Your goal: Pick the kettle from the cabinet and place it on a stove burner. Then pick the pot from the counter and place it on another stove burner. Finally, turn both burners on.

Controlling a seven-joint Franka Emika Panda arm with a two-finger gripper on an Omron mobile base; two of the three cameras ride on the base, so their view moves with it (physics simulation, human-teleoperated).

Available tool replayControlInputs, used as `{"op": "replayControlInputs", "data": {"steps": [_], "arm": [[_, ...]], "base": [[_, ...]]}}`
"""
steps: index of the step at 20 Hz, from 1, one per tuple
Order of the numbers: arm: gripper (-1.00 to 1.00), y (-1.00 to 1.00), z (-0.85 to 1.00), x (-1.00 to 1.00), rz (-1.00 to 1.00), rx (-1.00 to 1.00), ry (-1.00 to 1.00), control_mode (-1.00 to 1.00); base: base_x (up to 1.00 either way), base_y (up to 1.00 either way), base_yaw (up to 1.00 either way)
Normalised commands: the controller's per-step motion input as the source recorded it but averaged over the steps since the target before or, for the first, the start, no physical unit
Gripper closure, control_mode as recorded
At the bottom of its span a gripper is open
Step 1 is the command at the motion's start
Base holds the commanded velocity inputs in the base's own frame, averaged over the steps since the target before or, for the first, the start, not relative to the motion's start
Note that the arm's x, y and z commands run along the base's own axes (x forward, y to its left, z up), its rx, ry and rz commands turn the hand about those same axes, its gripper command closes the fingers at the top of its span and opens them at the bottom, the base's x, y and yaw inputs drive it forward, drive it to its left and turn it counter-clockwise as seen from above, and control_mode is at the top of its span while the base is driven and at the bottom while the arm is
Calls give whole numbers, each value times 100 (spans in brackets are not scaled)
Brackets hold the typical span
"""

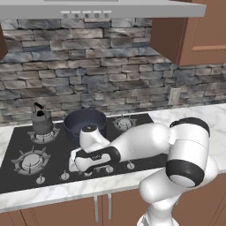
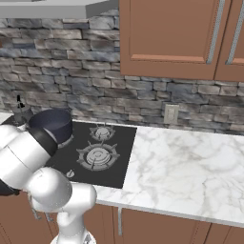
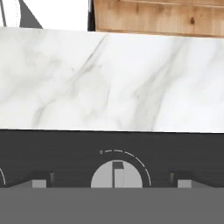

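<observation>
A kitchen stove, a black glass cooktop [image 1: 13,150] set into a white marble desk [image 2: 190,167], is the landmark here. On its back left burner sits the kettle [image 1: 42,122], small and dark grey with a thin arched handle. Just right of the kettle, on the back middle burner, sits the pot [image 1: 85,123], wide, dark and lidless. Both stand upright on their rings, so the two placing steps look finished.

The white arm reaches low across the front of the stove, and its hand [image 1: 76,162] hangs over the row of small knobs along the stove's front edge, left of centre. In the hand view a round grey knob [image 3: 116,174] with a raised bar sits centred between the two finger tips [image 3: 38,181], with the desk's front strip just beyond it. The fingers are spread wide and released, holding nothing; whether they touch the knob cannot be told.

The step in hand seems to be the last one: turning the burners on. No flame shows at any ring, so both look unlit. The next move likely calls for lowering the hand so the fingers straddle the knob's bar, clenching, then twisting the wrist. Which burner this knob serves cannot be told, so that needs checking. The front left burner [image 1: 30,160] and the back right burner [image 2: 102,133] are bare.
</observation>
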Motion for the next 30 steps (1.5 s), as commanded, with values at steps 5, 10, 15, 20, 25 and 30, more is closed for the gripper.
{"op": "replayControlInputs", "data": {"steps": [5, 10, 15, 20, 25, 30], "arm": [[-100, 2, -12, 0, 0, 0, 0, -100], [-100, 4, -11, 0, 0, 0, 0, -100], [100, 7, -13, 0, 0, 0, 0, -100], [100, 7, -16, 0, 0, 0, 0, -100], [100, 1, -11, 0, 0, 0, 0, -100], [100, 7, -16, 0, 0, 0, 0, -100]], "base": [[0, 0, 0], [0, 0, 0], [0, 0, 0], [0, 0, 0], [0, 0, 0], [0, 0, 0]]}}
